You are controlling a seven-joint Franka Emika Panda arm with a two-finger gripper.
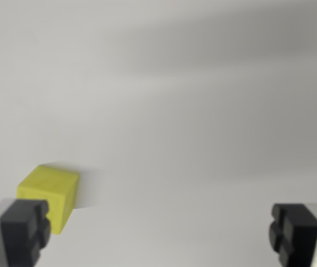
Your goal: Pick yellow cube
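Observation:
A yellow cube (49, 192) rests on a plain grey surface at the wrist view's lower left. My gripper (161, 231) is open, its two black fingertips spread wide at the bottom corners. The left fingertip (24, 231) overlaps the cube's near lower corner in the picture, so the cube lies beside that finger and not between the two. The right fingertip (294, 233) is far from the cube. Nothing is held between the fingers.
The grey surface (191, 111) fills the whole view, with soft darker shadow bands across the top right. No other objects show.

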